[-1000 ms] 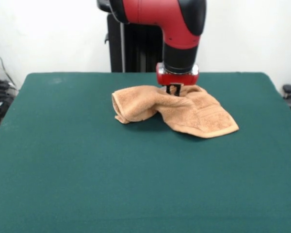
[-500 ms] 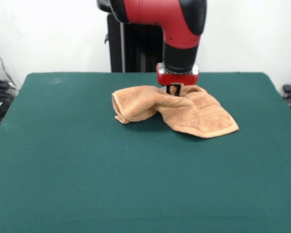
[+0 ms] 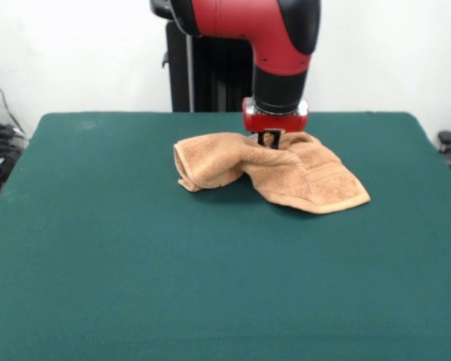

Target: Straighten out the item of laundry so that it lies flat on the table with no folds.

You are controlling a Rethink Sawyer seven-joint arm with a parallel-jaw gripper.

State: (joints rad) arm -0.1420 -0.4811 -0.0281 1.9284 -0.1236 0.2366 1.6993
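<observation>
On the far half of the table point(image 3: 98, 286), the towel point(image 3: 286, 169) sits crumpled, not flat. One lobe is bunched and rolled under at the towel's left end; a wider flap spreads toward the towel's near right corner, lying on the green cloth (a faint woven band shows close to that edge). The gripper point(image 3: 269, 139) comes straight down onto the towel's far edge, at its highest ridge. Its dark fingers point(image 3: 269, 138) look pinched on a tuck of terry there. The red and black arm point(image 3: 278, 45) stands vertical above the towel.
</observation>
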